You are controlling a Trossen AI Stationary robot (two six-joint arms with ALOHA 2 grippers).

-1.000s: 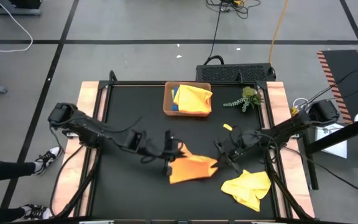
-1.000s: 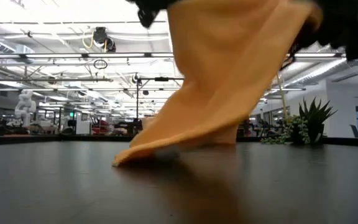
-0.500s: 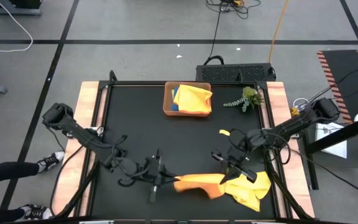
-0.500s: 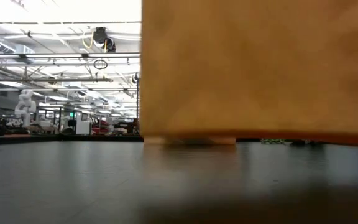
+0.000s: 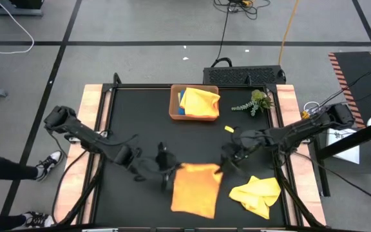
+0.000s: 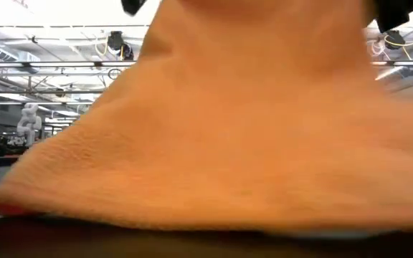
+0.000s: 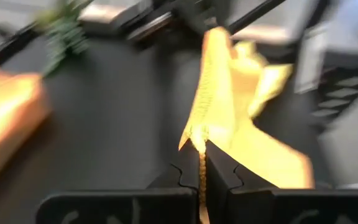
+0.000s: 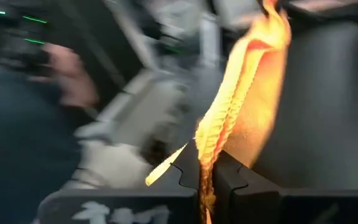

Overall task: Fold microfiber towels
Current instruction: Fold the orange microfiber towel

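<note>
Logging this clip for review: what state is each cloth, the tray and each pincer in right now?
Orange microfiber towel: spread out, far edge lifted, pinched at two corners.
Loose yellow microfiber towel: crumpled on the table, untouched.
Shallow brown rectangular tray: holds a bunched yellow cloth over a blue one.
Left pincer: shut on the orange towel's corner.
Right pincer: shut on its other corner.

Orange towel (image 5: 196, 188) and yellow towel (image 5: 257, 194) seemingly crowd the near table (image 5: 134, 122).

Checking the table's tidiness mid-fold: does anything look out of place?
The yellow towel lies crumpled at the table's right front, unfolded. A small yellow scrap sits loose near the plant sprig. Nothing else stands out.
</note>
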